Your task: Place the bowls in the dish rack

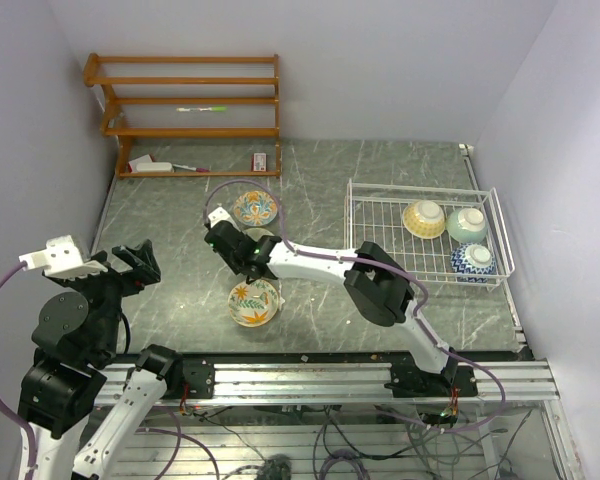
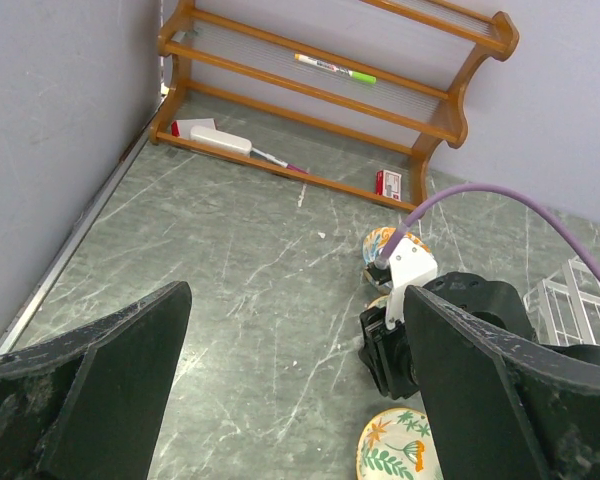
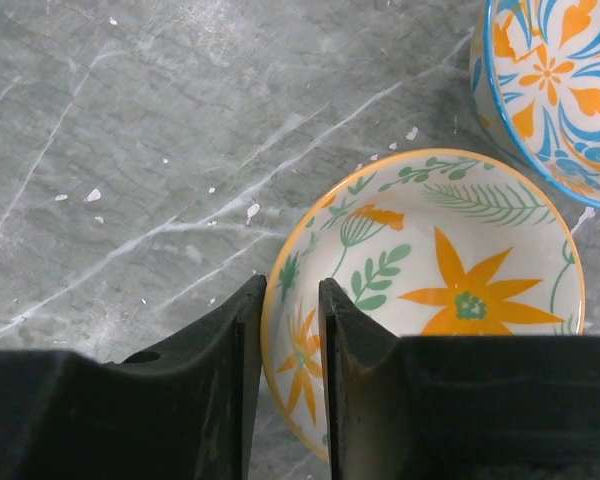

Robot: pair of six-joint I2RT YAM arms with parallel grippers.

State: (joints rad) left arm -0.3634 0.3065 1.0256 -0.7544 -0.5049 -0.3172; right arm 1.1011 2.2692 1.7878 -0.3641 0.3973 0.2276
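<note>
My right gripper [image 1: 242, 248] [image 3: 290, 285] is closing on the rim of a cream bowl with orange flowers [image 3: 430, 270] [image 1: 264, 238]. One finger is inside the rim and one is outside. A blue-yellow patterned bowl [image 1: 255, 209] [image 3: 550, 90] sits just behind it. A second cream floral bowl [image 1: 254, 302] [image 2: 395, 450] sits nearer the arms. The white wire dish rack [image 1: 380, 240] at the right holds a cream bowl [image 1: 423, 218], a mint green bowl [image 1: 467, 224] and a blue patterned bowl [image 1: 473, 260]. My left gripper [image 1: 130, 265] [image 2: 298, 300] is open and empty above the table's left side. No red bowl is in view.
An orange-brown wooden shelf [image 1: 190, 110] stands at the back left, with a pen [image 1: 200, 108] and small items [image 1: 152, 165] on it. Walls close in on the left and right. A purple cable [image 2: 500, 195] arcs over the right wrist.
</note>
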